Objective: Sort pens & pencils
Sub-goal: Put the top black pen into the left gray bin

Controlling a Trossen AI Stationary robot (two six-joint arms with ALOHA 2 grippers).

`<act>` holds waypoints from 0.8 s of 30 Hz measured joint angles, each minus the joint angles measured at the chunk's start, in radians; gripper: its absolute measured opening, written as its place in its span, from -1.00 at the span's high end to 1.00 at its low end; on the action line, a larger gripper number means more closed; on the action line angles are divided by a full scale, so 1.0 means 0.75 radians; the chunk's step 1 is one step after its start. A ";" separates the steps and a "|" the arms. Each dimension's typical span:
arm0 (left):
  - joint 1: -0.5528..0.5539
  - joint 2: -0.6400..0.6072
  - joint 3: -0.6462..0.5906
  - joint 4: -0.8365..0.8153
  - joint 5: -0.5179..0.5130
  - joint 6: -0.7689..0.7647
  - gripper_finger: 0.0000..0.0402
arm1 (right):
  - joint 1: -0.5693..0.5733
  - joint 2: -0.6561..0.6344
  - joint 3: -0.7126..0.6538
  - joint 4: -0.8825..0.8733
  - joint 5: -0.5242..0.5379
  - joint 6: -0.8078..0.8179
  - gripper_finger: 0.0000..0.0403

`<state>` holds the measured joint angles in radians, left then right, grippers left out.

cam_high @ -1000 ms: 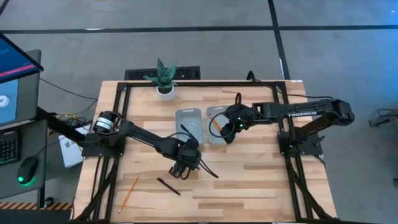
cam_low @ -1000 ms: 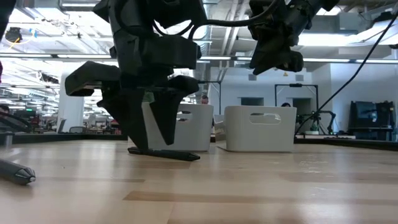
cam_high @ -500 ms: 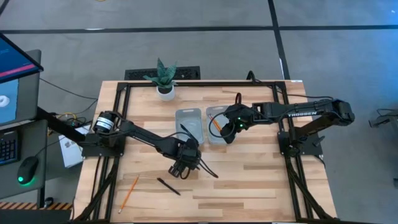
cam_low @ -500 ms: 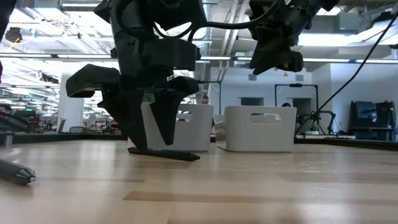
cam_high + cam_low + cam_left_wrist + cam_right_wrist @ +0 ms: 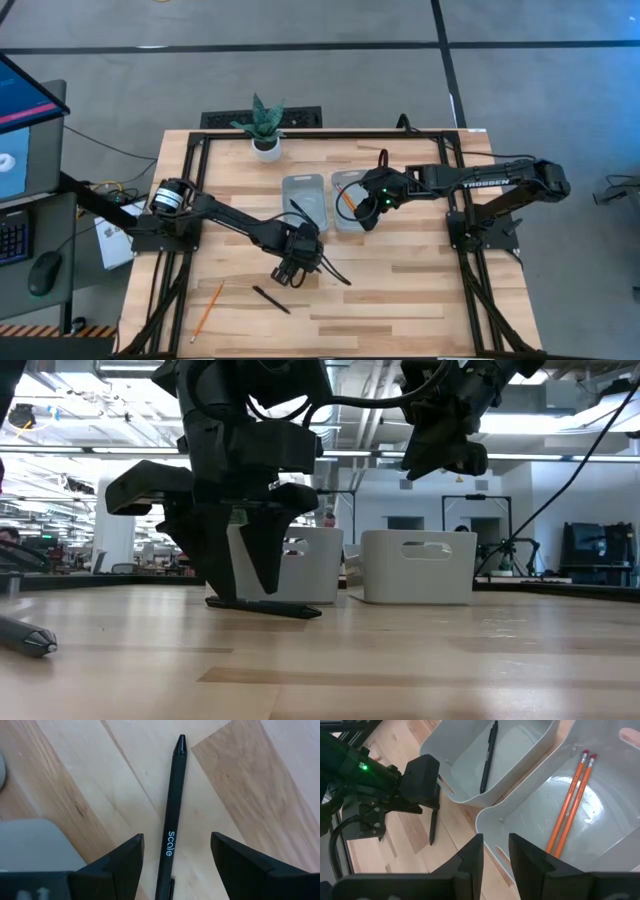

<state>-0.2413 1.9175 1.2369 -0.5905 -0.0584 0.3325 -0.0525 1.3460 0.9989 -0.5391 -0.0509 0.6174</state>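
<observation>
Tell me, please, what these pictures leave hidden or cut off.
- Pen under the left gripper: its rear end is cut off by the left wrist view's edge.
- Pencils in the bin: their lower ends are hidden behind the right gripper.
- Bin contents: hidden by the walls in the low view.

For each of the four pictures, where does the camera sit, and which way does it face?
High: overhead, facing down; both arms, table.
Low: table height, facing level; left gripper straddles a pen.
Left wrist: facing down past its open fingers at that pen.
Right wrist: above the bins, right gripper; two pencils inside one.
Shared: the right wrist view also shows the left gripper.
</observation>
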 joint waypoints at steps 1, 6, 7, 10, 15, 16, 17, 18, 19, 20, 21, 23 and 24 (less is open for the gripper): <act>0.000 0.000 0.000 -0.002 0.000 0.000 -0.10 | 0.000 0.000 0.000 0.000 0.000 0.000 0.44; 0.000 0.000 0.000 -0.002 0.000 0.005 -0.11 | 0.000 0.000 0.000 0.000 0.000 0.000 0.44; 0.000 0.000 0.000 -0.002 0.000 0.005 -0.11 | 0.000 0.000 0.000 0.000 0.000 0.001 0.44; 0.000 0.000 0.000 -0.003 0.000 0.005 -0.11 | 0.000 0.000 0.000 0.000 0.000 0.001 0.44; -0.001 0.000 0.000 -0.003 0.001 0.033 -0.11 | 0.000 0.000 0.000 0.000 0.000 0.003 0.44; -0.002 0.000 0.000 -0.003 0.002 0.032 -0.11 | 0.000 0.000 0.000 0.000 0.000 0.003 0.44; -0.002 0.000 0.000 -0.003 0.004 0.030 -0.11 | 0.000 0.000 0.000 0.000 0.000 0.003 0.44; -0.003 0.000 0.000 -0.003 0.011 0.029 -0.11 | 0.000 0.000 0.000 0.000 0.000 0.003 0.44; -0.003 0.000 0.000 -0.003 0.016 0.029 -0.11 | 0.000 0.000 0.000 0.000 0.000 0.003 0.44; -0.003 0.000 0.000 -0.003 0.020 0.029 -0.11 | 0.000 0.000 0.000 0.000 0.000 0.003 0.44; -0.003 0.000 0.000 -0.003 0.027 0.029 -0.11 | 0.000 0.000 0.000 0.000 0.000 0.004 0.44; -0.003 0.000 0.000 -0.003 0.036 0.028 -0.11 | -0.001 0.000 0.000 0.000 0.000 0.004 0.44; -0.003 0.000 0.000 -0.003 0.036 0.028 -0.11 | -0.003 0.000 0.000 0.000 0.000 0.004 0.44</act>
<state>-0.2432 1.9175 1.2369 -0.5930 -0.0311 0.3538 -0.0546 1.3460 0.9989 -0.5388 -0.0509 0.6201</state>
